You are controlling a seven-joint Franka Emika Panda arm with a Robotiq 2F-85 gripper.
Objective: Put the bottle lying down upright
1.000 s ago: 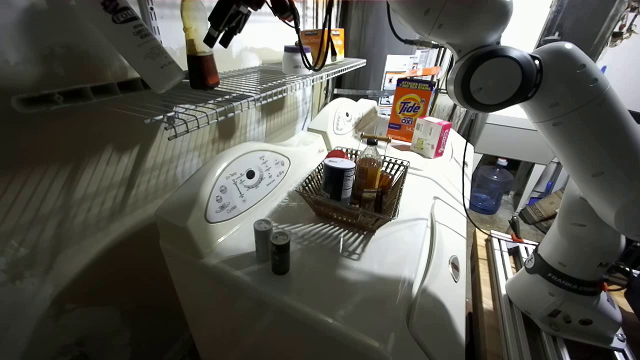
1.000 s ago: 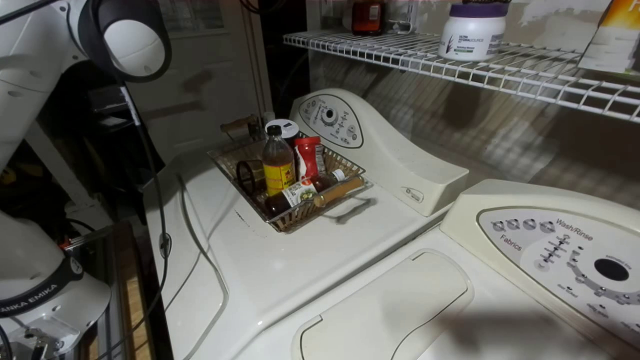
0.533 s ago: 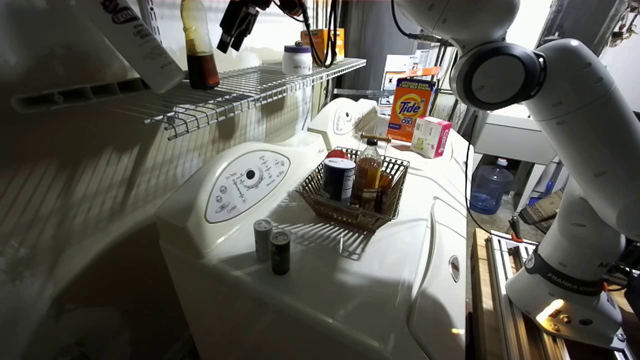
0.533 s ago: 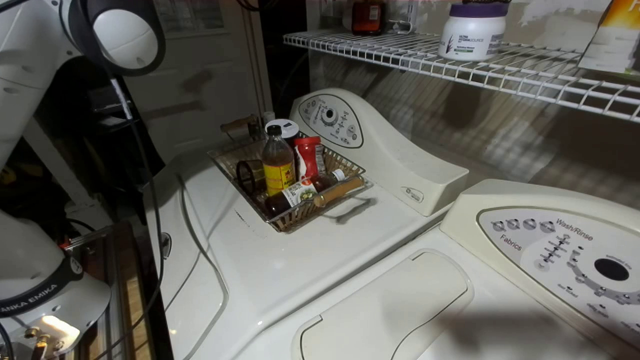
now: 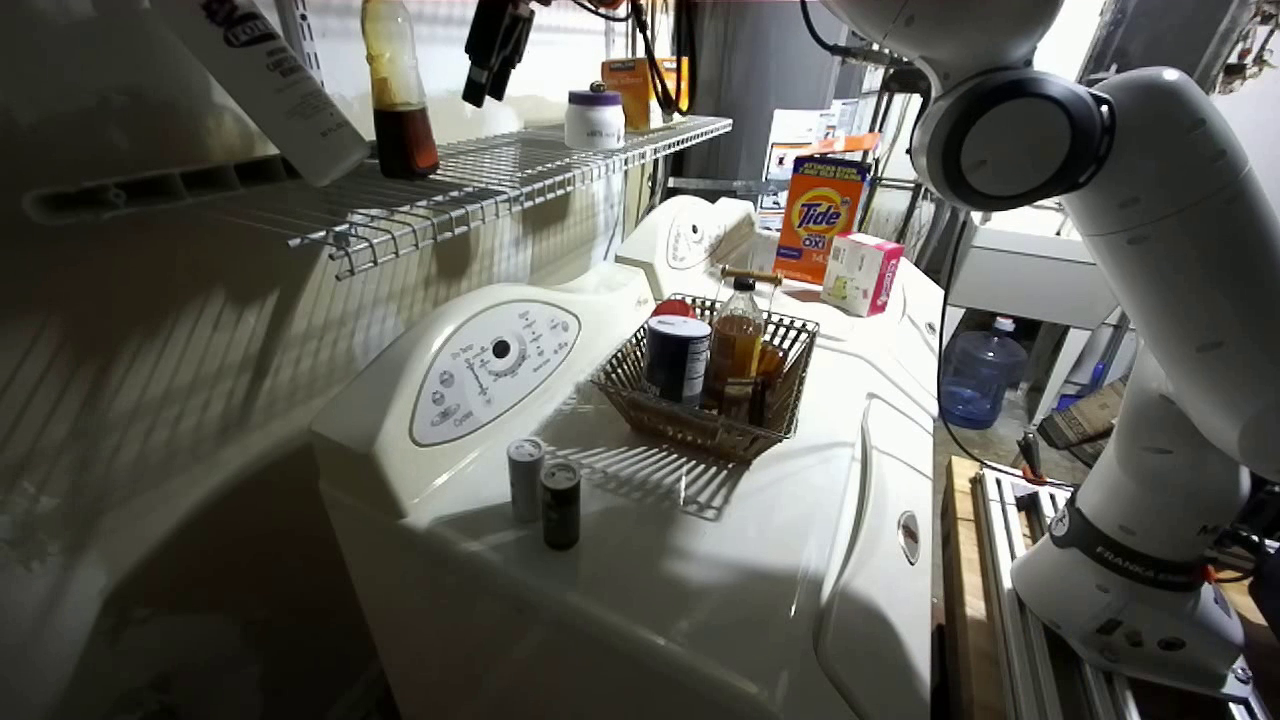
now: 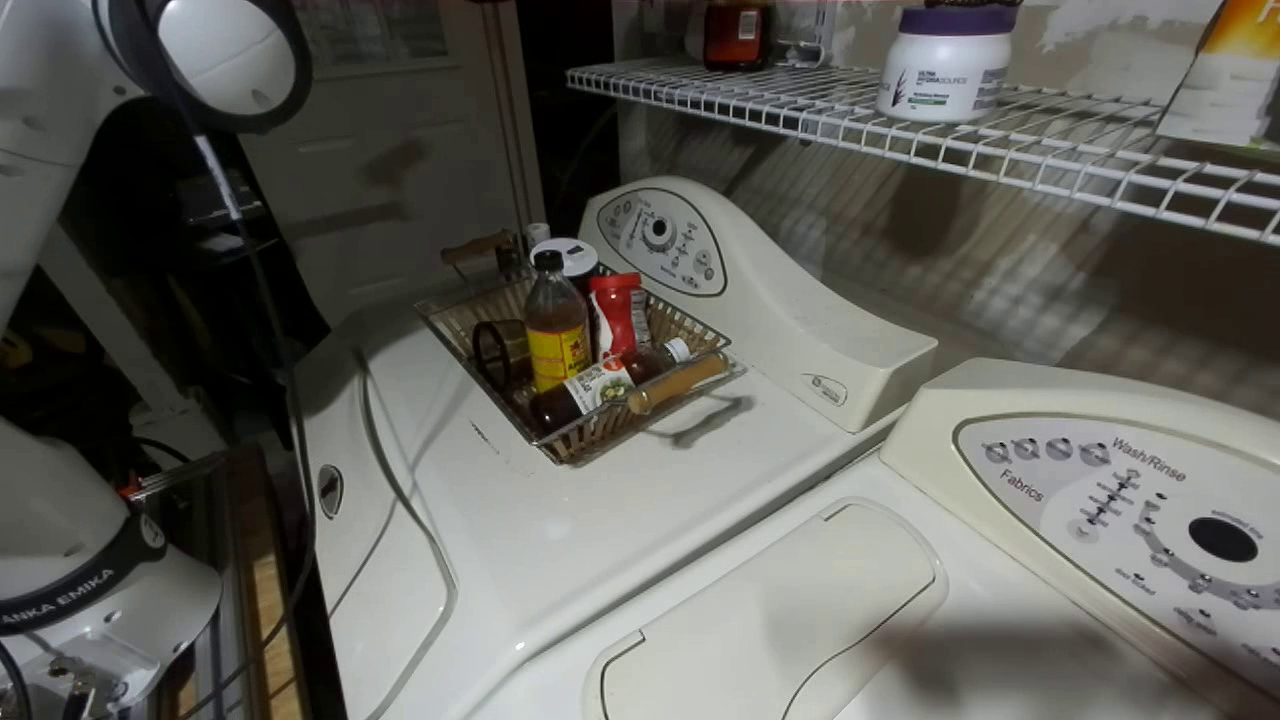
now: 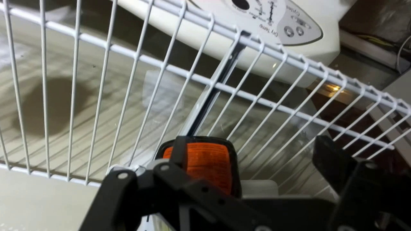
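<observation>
The bottle [image 5: 402,120] stands upright on the wire shelf [image 5: 535,195] in an exterior view, its amber top cut off by the frame edge. Its dark reddish lower part also shows on the shelf in an exterior view [image 6: 738,38]. In the wrist view the bottle [image 7: 208,163] shows its orange label, partly covered by a gripper finger. My gripper [image 5: 484,92] is to the right of the bottle and above the shelf, with a gap between them. In the wrist view the gripper's fingers [image 7: 257,155] are wide apart, and the bottle is not held.
A large white bottle [image 5: 270,90] leans at the shelf's left end. A purple-lidded jar [image 5: 595,122] and an orange box [image 5: 665,85] stand farther along the shelf. Below, a wire basket [image 5: 690,430] with bottles and two small cans [image 5: 561,505] stand on the dryer.
My gripper has moved right, away from the bottle, in an exterior view. The arm has drawn back. The bottle has stayed standing in place.
</observation>
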